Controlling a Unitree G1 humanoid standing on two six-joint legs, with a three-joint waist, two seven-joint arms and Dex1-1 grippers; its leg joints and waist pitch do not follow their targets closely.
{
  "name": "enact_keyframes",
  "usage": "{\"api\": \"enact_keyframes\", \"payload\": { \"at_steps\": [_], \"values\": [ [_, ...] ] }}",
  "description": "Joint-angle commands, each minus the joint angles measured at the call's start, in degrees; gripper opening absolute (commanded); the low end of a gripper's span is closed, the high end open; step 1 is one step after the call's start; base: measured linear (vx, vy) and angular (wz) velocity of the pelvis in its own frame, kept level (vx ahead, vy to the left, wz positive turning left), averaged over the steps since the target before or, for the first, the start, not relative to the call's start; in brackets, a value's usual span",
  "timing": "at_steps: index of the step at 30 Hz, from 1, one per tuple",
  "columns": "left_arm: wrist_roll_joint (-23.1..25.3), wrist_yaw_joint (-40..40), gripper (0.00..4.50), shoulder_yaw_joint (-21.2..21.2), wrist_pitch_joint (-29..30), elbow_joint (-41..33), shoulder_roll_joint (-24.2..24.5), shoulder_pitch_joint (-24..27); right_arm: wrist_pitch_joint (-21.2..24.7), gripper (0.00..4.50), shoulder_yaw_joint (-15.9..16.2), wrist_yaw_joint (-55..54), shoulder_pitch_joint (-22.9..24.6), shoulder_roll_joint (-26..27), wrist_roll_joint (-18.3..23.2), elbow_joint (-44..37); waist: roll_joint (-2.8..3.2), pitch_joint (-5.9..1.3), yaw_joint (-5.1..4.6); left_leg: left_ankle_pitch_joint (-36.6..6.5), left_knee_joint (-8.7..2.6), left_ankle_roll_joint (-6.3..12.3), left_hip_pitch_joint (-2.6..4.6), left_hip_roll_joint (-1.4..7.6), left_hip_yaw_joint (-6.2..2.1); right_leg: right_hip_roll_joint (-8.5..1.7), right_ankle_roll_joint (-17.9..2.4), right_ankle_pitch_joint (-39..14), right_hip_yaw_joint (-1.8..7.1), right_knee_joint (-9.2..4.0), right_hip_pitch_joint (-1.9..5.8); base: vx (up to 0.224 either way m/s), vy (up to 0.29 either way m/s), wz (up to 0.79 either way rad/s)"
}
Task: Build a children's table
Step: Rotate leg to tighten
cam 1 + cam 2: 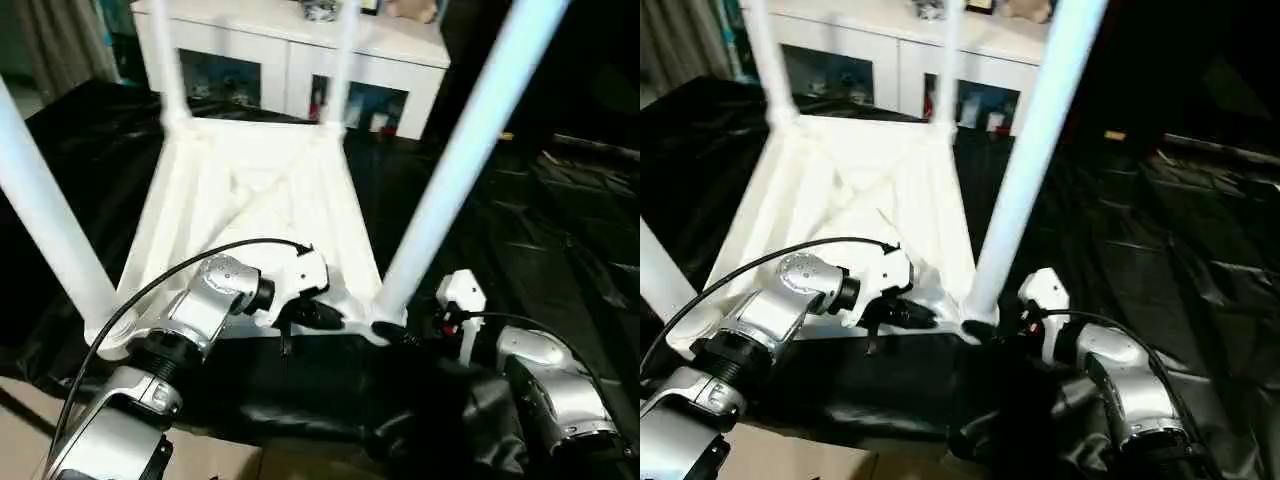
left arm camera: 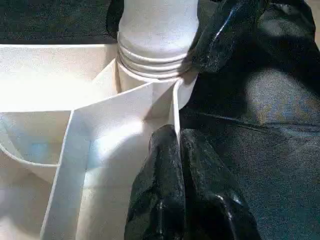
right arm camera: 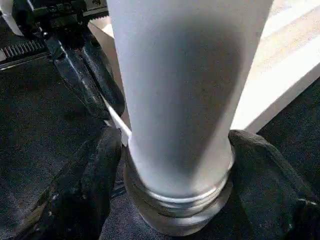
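The upturned ribbed white top (image 1: 260, 200) carries smooth tapered legs; the left claw (image 2: 177, 150) pinches its rim, the right claw (image 3: 175, 165) clamps the near-right leg (image 1: 470, 150).

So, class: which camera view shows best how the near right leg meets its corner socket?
The left wrist view: the near right leg shows its threaded rings entering the corner socket, with the left gripper pinching the tabletop rim. The right wrist view shows the leg's base between the right gripper fingers. The eye views show the joint small and partly hidden.
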Motion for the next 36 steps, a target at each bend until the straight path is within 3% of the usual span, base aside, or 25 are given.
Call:
{"api": "enact_keyframes", "payload": {
  "at_steps": [1,5,11,15,18,20,24,27,31,36],
  "values": [
    [0.81,-1.64,0.00,-3.17,0.44,-0.13,-0.77,1.57,0.71,3.09,0.80,2.39,0.84,-0.11,0.71,-2.16,0.08,-2.36,-0.28,-12.13,-3.78,3.32,-0.27,-0.35,0.95,-1.86,-10.61,-10.65,1.86,-3.49,2.81,0.000,0.000,0.00],
    [0.59,-1.92,0.00,-3.34,0.96,-1.05,-0.45,1.89,1.39,2.77,0.77,2.78,1.10,-0.02,0.76,-2.49,0.02,-2.31,-0.25,-12.13,-3.75,3.41,-0.22,-0.39,1.01,-1.81,-10.62,-10.84,1.86,-3.51,2.86,0.000,0.000,0.00],
    [0.53,-1.89,0.00,-3.27,1.22,-1.41,-0.41,2.08,1.70,2.69,1.11,2.69,1.31,0.00,0.91,-2.62,0.02,-2.32,-0.20,-12.35,-3.77,3.20,-0.18,-0.38,0.99,-1.88,-10.21,-11.78,1.86,-3.58,2.83,0.000,0.000,0.00],
    [0.47,0.26,0.00,-2.43,1.65,-0.76,-1.40,2.04,1.29,2.69,-0.71,-1.75,0.44,2.04,0.22,-0.35,0.02,-2.36,-0.21,-11.59,-3.71,3.18,-0.19,-0.40,1.00,-1.86,-10.40,-10.74,1.87,-3.43,2.84,0.000,0.000,0.00],
    [0.46,4.65,0.00,-0.89,2.39,1.41,-3.50,1.08,0.56,2.68,-2.99,-8.26,-1.19,4.51,-0.71,3.58,0.00,-2.06,-0.67,-14.35,-3.97,2.14,-0.25,-0.54,0.96,-1.96,-9.31,-16.21,1.76,-4.03,2.55,0.000,0.000,0.00],
    [0.51,6.01,0.00,-0.48,2.74,2.16,-4.14,0.72,0.62,2.68,-3.77,-10.33,-1.69,5.29,-0.75,4.69,-0.15,-2.03,-0.96,-16.67,-4.02,1.59,-0.15,-0.58,0.75,-2.14,-7.37,-22.08,1.72,-4.70,2.40,0.000,0.000,0.00],
    [1.59,20.65,0.00,2.60,4.42,10.18,-11.31,-3.19,1.59,2.67,-8.81,-22.59,-4.24,11.76,1.18,8.66,-0.18,-2.07,-1.60,-17.52,-3.89,1.26,-0.04,-0.74,0.67,-2.09,-6.19,-25.43,1.66,-5.13,1.91,0.000,0.000,0.00],
    [1.85,24.70,0.00,3.29,4.78,11.58,-13.39,-4.03,1.36,2.67,-9.98,-26.34,-5.02,13.57,0.99,9.45,-0.24,-2.24,-1.41,-15.50,-3.94,1.59,-0.38,-0.66,0.54,-2.14,-6.31,-22.70,1.70,-4.91,2.31,0.000,0.000,0.00],
    [2.52,29.47,0.00,3.67,4.81,13.95,-16.61,-5.05,-0.33,2.67,-12.15,-30.05,-6.34,17.15,2.50,10.97,-0.13,-2.54,-1.29,-11.13,-3.69,2.83,-0.51,-0.74,0.83,-1.83,-8.54,-13.33,1.78,-3.97,2.66,0.000,0.000,0.00],
    [3.58,30.10,0.00,3.29,3.45,15.88,-17.45,-5.54,-1.46,2.67,-11.01,-29.09,-6.00,18.15,1.02,10.18,-0.06,-2.48,-1.17,-10.49,-3.63,3.58,-0.41,-0.80,0.96,-1.75,-9.39,-11.31,1.76,-3.88,2.85,0.000,0.000,0.00]
  ]
}}
